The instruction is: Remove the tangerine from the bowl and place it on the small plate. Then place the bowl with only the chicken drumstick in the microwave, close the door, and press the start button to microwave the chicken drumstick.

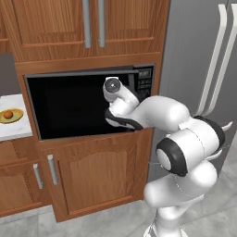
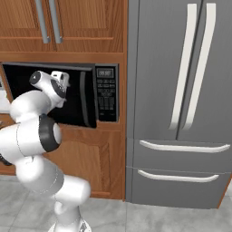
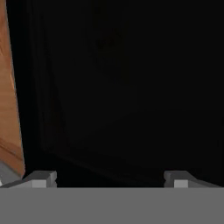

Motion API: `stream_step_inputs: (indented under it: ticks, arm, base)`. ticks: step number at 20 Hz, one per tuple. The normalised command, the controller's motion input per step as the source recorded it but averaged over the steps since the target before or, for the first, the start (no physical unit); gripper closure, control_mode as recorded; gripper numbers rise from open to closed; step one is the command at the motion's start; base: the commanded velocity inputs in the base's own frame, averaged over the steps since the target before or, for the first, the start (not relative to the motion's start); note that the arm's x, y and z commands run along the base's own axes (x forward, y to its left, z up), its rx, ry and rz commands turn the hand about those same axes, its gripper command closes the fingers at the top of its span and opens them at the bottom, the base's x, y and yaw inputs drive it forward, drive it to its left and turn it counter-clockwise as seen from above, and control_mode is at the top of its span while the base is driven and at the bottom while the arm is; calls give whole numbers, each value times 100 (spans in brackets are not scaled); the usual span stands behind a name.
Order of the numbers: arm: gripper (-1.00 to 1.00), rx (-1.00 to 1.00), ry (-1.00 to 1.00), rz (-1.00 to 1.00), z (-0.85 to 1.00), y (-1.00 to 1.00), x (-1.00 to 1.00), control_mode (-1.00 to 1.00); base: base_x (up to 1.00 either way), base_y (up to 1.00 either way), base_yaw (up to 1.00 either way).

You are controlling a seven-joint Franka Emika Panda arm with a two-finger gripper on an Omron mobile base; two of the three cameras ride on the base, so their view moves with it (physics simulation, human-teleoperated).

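Observation:
The tangerine (image 1: 8,114) lies on the small plate (image 1: 19,114) on the counter at the far left. The black microwave (image 1: 144,81) sits built into the wood cabinets. Its dark glass door (image 1: 69,106) covers the opening, and the handle side (image 2: 84,97) seems to stand slightly out from the keypad (image 2: 106,93). My hand (image 1: 119,99) is held close in front of the door. In the hand view my gripper (image 3: 110,177) is open, its fingertips (image 3: 43,177) wide apart with nothing between them, facing dark glass. The bowl and the chicken drumstick are hidden.
A grey fridge (image 2: 181,90) stands right of the microwave. Wood cabinets with bar handles hang above (image 1: 88,28), and a lower cabinet door (image 1: 92,176) sits below. The pale counter (image 1: 14,132) reaches the left edge.

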Motion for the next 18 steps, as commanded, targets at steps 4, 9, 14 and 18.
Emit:
stream_step_inputs:
  ticks: [4, 9, 14, 18]
  arm:
    - [-100, 5, -9, 0, -5, 0, 51, -100]
    - [-100, 4, -9, 0, -2, 0, 40, -100]
    - [-100, 3, -7, 0, -3, 0, 32, -100]
    - [-100, 3, -8, 0, -2, 0, 29, -100]
  base:
    - [0, 0, 0]
    - [0, 0, 0]
    - [0, 0, 0]
    - [0, 0, 0]
